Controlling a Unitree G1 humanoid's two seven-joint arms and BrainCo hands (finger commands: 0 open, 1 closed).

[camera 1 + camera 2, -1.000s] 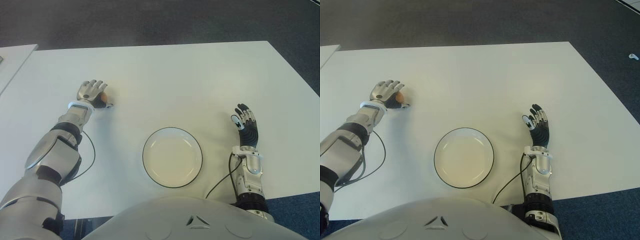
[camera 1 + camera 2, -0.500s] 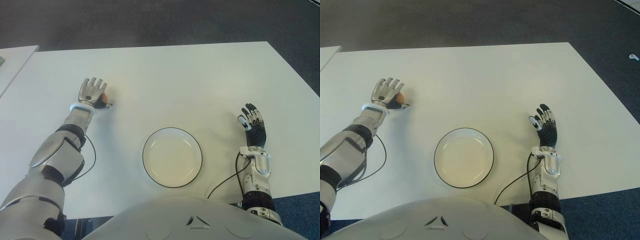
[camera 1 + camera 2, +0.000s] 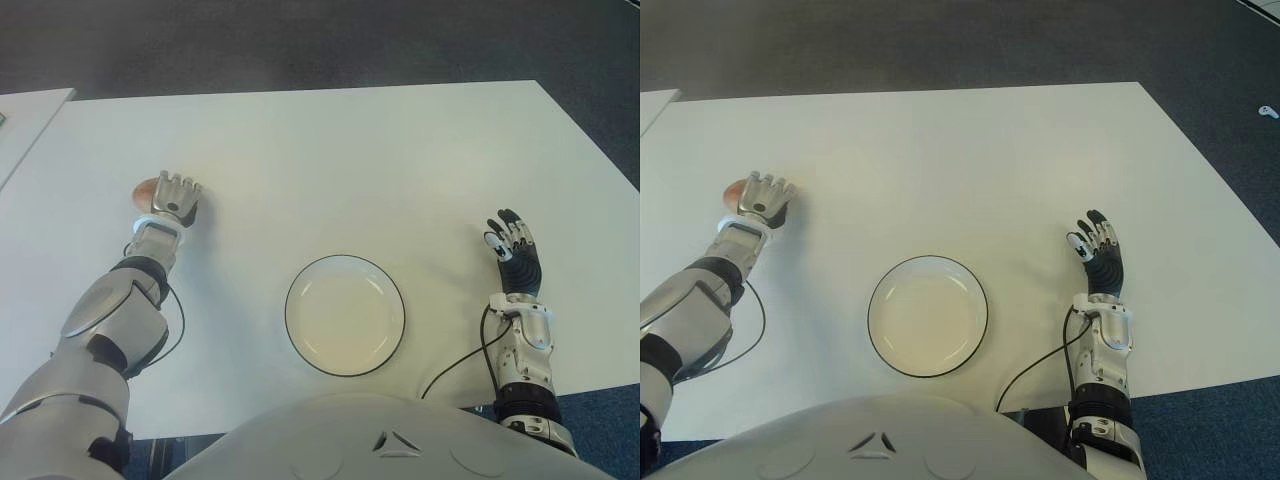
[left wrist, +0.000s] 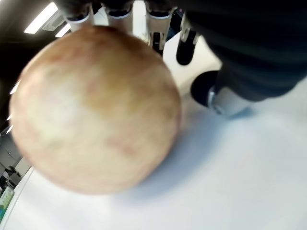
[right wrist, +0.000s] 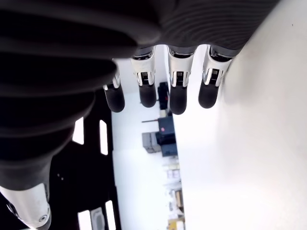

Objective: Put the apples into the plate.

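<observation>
Apple (image 3: 145,189) out on the far left of the desk (image 3: 360,160), and the left robot hand (image 3: 176,194) is right up against it, just on its plate side. From the head views the knuckles sit beside the fruit, with the apple peeking out on the outer side of the hand. The left wrist camera fills up with that apple (image 4: 96,108), pale and rosy, sitting on the white surface with the fingertips (image 4: 115,9) arching over its far edge. Is it a real grip? Not that I can confirm: the fingers look draped over and against it rather than wrapped round, and the apple seems to sit on the desk, so I'd call that hand unclenched, touching but not yet holding.

Over on the other side, the right robot hand (image 3: 514,250) shows near the front right edge, well apart from the plate (image 3: 345,314), fingers straight and spread, holding nothing; its wrist view shows four extended fingertips (image 5: 177,98) and bare white surface.

And the plate itself, white with a dark rim, sits in front of the robot's body, between the two arms, with nothing in it. So the score: no apple delivered yet. Only one apple is visible anywhere. What's left, as I read it, is nearly everything: secure the fruit, carry it across to the plate, and let go.
</observation>
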